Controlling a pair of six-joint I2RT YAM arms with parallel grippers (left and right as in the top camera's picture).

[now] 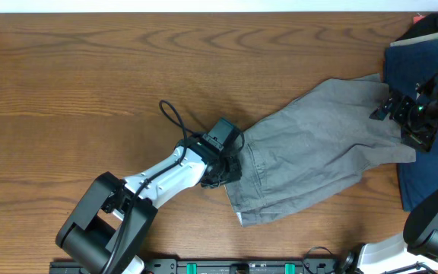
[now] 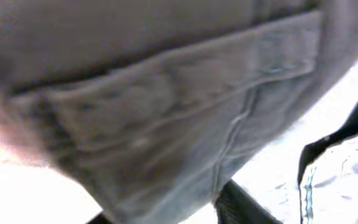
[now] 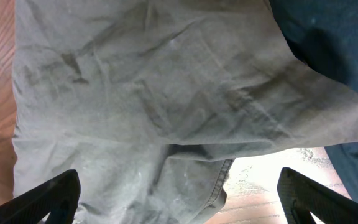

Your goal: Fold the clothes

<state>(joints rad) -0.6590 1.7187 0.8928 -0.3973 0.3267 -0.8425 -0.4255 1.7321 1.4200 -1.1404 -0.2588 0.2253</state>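
The light grey shorts (image 1: 318, 152) lie stretched diagonally on the wooden table (image 1: 90, 91), from front centre to back right. My left gripper (image 1: 230, 166) is at their left edge, shut on the fabric. In the left wrist view the shorts (image 2: 166, 93) fill the frame, with a stitched pocket close to the camera, and cloth sits between the fingertips (image 2: 166, 214). My right gripper (image 1: 398, 127) is over the shorts' right end. In the right wrist view its fingers (image 3: 179, 205) are wide open well above the rumpled shorts (image 3: 154, 93), holding nothing.
A larger dark blue garment (image 1: 424, 57) lies at the table's right edge, partly under the shorts' right end; it also shows in the right wrist view (image 3: 334, 43). A black cable loop (image 1: 172, 116) hangs off the left arm.
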